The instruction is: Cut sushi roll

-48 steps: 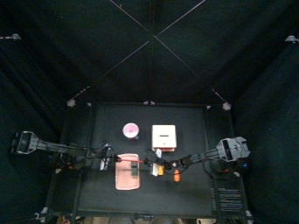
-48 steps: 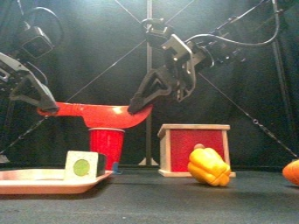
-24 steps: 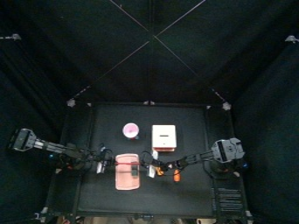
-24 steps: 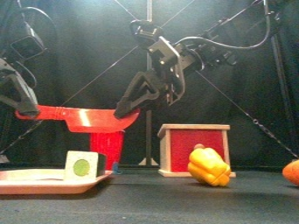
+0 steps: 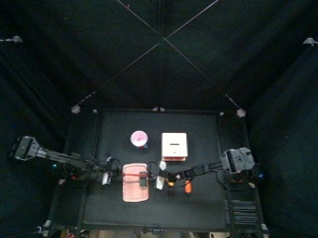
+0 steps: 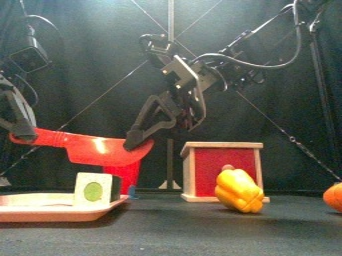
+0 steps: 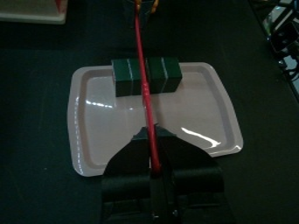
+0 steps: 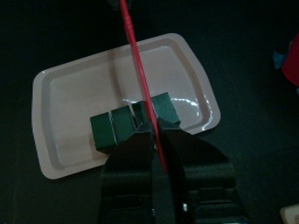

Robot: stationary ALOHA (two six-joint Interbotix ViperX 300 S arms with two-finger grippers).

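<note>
Gripping a long red blade (image 6: 83,146) at both ends: left gripper (image 7: 149,147) pinching one end tight, right gripper (image 8: 147,133) pinching the other. Probably keeping the edge taut and level for a straight press downward. Holding the blade across the middle of the sushi roll (image 7: 126,74), lined up for halving it and, in the front view, hanging clear above it. Lying on the pink board (image 7: 93,122), toward the front edge of the black table (image 5: 106,125) and a little left of its middle: the roll, dark green with a pale end. Standing behind the board: a red cup (image 6: 123,168). Sitting to the right: a wooden box (image 6: 222,160), a yellow pepper (image 6: 238,190) in front of it, something orange (image 6: 334,197) cut off at the picture's edge. Hanging all round the table: black curtains (image 5: 50,56).
</note>
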